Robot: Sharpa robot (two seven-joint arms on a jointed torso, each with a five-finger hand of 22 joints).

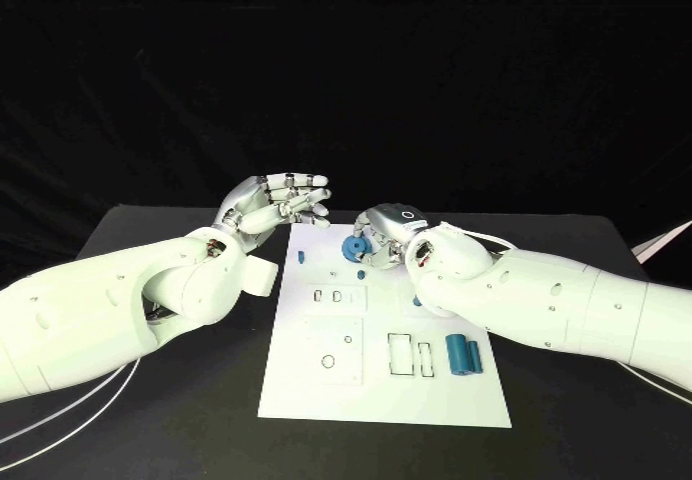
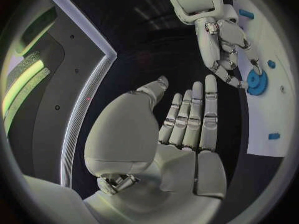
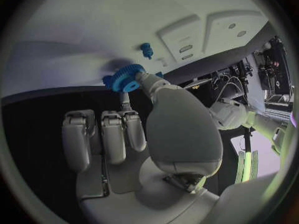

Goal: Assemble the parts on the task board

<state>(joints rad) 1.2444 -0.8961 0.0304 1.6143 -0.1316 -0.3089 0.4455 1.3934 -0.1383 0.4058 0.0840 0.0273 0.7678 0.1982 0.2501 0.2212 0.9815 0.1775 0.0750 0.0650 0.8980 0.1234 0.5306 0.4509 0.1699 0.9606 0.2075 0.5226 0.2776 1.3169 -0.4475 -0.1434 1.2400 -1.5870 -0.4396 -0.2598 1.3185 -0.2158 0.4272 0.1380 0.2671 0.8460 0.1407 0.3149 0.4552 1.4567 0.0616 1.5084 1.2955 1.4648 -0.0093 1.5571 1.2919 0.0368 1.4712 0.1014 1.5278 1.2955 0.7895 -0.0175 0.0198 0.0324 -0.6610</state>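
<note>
Right hand (image 1: 392,232) is over the far end of the task board (image 1: 378,400), fingers (image 3: 146,80) pinching a blue gear (image 1: 355,247). In the right wrist view the thumb and one finger touch the gear's (image 3: 126,78) rim, the other fingers are curled down toward the palm. Gear sits at the board's far end, near its middle; can't tell whether it's seated on the board or just above it.

Left hand (image 1: 274,205) is raised off the black surface (image 1: 159,420), just beside the board's far left corner. Fingers (image 2: 193,109) straight, side by side, holding nothing; thumb apart from them.

Other parts on the board: small blue peg (image 1: 302,256) near the far left edge, another small blue piece (image 3: 147,50) just beside the gear, two blue cylinders (image 1: 462,353) lying side by side near the right edge. One more blue piece (image 1: 418,300) is partly hidden under the right forearm. Board also has rectangular recesses (image 1: 408,355) and small holes across its middle.
</note>
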